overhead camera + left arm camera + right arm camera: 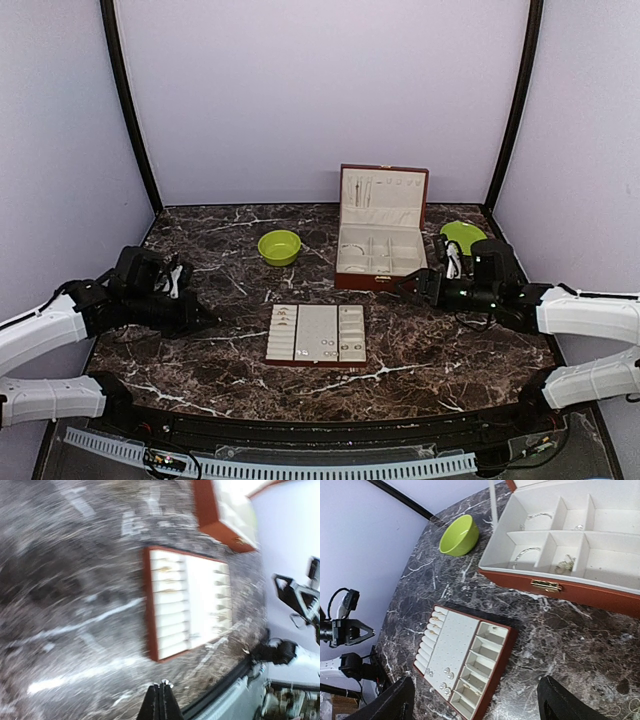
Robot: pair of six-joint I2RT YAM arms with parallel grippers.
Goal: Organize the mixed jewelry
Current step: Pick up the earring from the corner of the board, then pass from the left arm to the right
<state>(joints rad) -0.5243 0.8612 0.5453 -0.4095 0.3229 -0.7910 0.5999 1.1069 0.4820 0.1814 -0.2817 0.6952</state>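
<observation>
left gripper [210, 318] closed, near tray [316, 322] left edge | right gripper [406, 285] spread wide, beside box [360, 282] front edge

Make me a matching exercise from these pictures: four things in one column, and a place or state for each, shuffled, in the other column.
Column one
1. lime-green round bowl
2. red-brown hinged jewelry box
3. flat cream-lined tray
4. left end effector

Column two
A. shut
B. lid standing open
C. far back, left of the box
D. lying flat in front of the box, nearer the robot

Pairs: 1-C, 2-B, 3-D, 4-A
</observation>
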